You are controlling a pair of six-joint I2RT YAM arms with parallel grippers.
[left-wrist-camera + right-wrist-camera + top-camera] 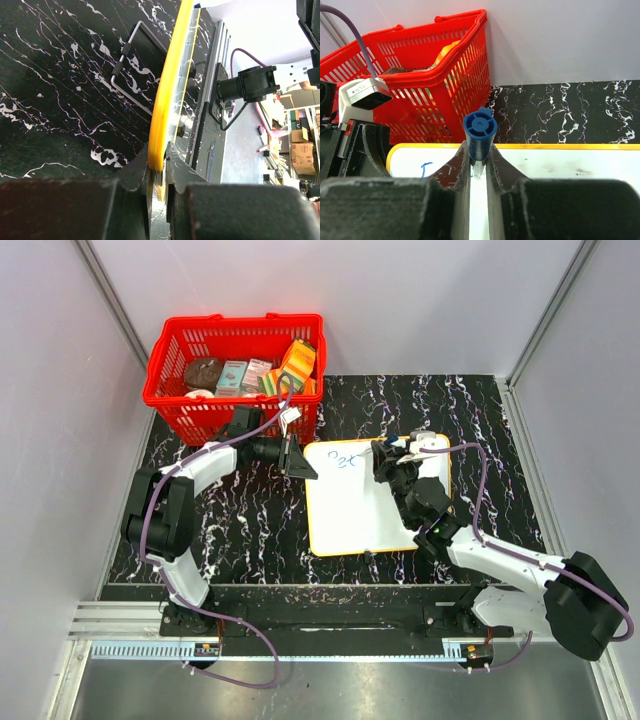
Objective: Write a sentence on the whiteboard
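The whiteboard (368, 508) stands tilted on the black marbled table, white with a yellow-orange rim. A few blue marker letters (345, 459) stand near its far left corner; they are too small to read. My left gripper (297, 459) is shut on the board's far left edge; in the left wrist view its jaws pinch the yellow rim (165, 110). My right gripper (385, 453) is shut on a blue marker (479, 136), held slanted near the board's far edge (560, 165), tip towards the writing. A blue stroke (425, 167) shows left of its fingers.
A red basket (232, 370) with several packaged items stands at the back left, just beyond the left gripper, and fills the back of the right wrist view (420, 90). A metal wire stand props the board up from behind. Grey walls enclose the table.
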